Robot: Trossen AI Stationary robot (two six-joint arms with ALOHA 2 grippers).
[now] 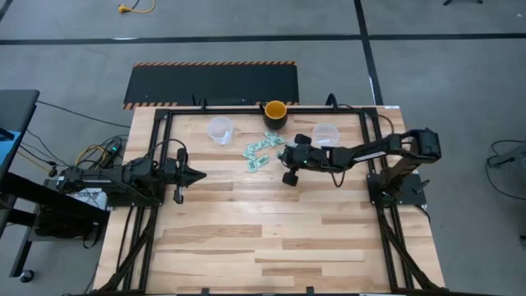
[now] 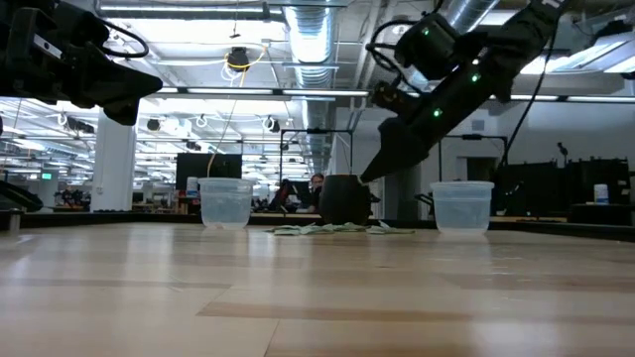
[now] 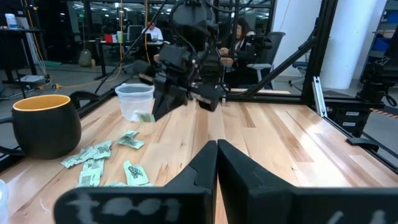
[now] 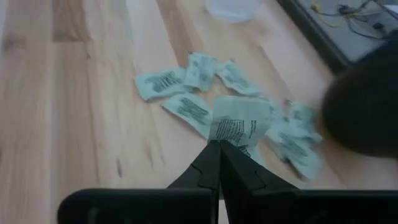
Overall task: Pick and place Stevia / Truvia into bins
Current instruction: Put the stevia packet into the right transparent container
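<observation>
Several light green and white Stevia sachets point(image 1: 261, 154) lie flat in a loose pile on the table between two clear cups point(image 1: 220, 129) point(image 1: 326, 134). My right gripper point(image 1: 282, 154) reaches in from the table's right and hovers over the pile's right side, shut on one sachet point(image 4: 239, 123). The pile also shows in the right wrist view point(image 4: 186, 87) and the left wrist view point(image 3: 99, 158). My left gripper point(image 1: 197, 174) waits shut at the table's left, above the wood, touching nothing. My right gripper point(image 4: 217, 146) pinches a single sachet by one edge point(image 4: 225, 137) between its two fingertips. The fingers slant down from the table's right side. The sachet is lifted clear of the pile and sticks out past the fingertips, its printed face toward the wrist camera.
A yellow cup with a dark outside point(image 1: 274, 113) stands at the far edge between the clear cups, close behind the pile. The black frame rails point(image 1: 246, 107) border the table. Bare wood fills the near half. People sit in the room beyond the table.
</observation>
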